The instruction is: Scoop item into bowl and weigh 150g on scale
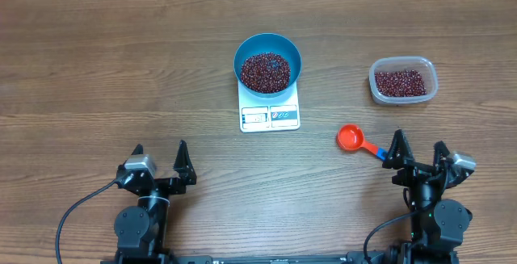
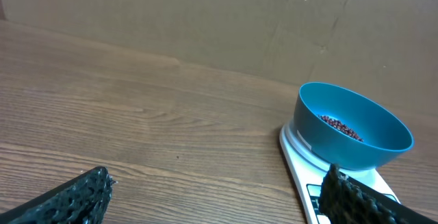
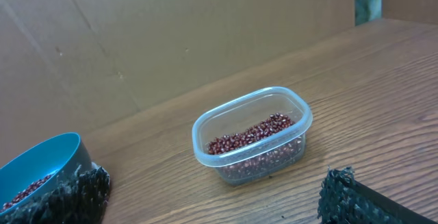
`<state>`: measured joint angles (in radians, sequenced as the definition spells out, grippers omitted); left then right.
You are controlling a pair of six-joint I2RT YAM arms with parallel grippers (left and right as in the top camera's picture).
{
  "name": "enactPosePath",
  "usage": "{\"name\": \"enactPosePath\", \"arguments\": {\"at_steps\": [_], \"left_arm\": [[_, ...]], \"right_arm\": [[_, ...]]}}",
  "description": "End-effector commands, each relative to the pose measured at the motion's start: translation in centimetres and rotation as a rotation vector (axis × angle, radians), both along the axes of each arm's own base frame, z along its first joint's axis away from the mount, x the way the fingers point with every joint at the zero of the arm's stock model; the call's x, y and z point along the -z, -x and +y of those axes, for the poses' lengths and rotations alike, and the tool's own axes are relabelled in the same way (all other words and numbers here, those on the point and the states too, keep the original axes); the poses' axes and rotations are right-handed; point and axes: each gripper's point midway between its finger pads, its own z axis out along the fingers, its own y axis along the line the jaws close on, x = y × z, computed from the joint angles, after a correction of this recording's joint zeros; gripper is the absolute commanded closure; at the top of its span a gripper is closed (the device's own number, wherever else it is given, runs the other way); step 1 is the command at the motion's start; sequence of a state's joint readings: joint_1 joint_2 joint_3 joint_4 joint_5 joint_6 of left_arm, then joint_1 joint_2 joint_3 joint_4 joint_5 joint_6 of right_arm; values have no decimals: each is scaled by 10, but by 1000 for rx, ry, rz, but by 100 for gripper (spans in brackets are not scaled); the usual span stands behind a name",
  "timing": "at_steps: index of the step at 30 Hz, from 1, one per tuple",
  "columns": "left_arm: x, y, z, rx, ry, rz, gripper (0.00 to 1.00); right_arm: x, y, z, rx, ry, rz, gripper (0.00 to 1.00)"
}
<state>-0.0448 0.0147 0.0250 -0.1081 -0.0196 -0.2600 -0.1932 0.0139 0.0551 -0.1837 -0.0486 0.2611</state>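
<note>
Over a wooden table (image 1: 97,62), both arms hover at the near edge with nothing in hand: the left claw (image 1: 160,151) is spread wide and empty, the right claw (image 1: 418,144) likewise. The scoop (image 1: 350,137), red with a blue handle, lies flat just ahead of the right claw and to its inner side, handle end below that claw's inner finger; whether they touch cannot be told. Farther ahead of the same claw stands the tub (image 1: 374,79), part full of beans (image 1: 401,82), seemingly set where that arm can dip without crossing the middle. The bowl (image 1: 242,48) sits squarely on the scale (image 1: 270,117), ahead of the left claw and off to its inner side, the display strip turned toward the robot and left uncovered. Beans cover the bowl's floor, but the digits are too small to read, so the weight cannot be judged. Open wood runs from scoop to bowl, and bare table spreads outside the left claw. A cardboard wall (image 3: 137,32) closes the far side — the bowl's high rim and the tub's lip look like the edges to clear.
</note>
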Motion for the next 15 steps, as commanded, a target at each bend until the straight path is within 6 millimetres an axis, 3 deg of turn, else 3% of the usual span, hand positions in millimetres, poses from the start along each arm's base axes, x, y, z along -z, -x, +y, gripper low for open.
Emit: {"name": "enactPosePath", "arguments": {"at_steps": [1, 15], "left_arm": [[0, 0, 3, -14, 6, -7, 0], [0, 0, 3, -14, 6, -7, 0]], "right_arm": [[-4, -1, -4, 23, 13, -35, 0], [-4, -2, -7, 33, 90, -52, 0]]}}
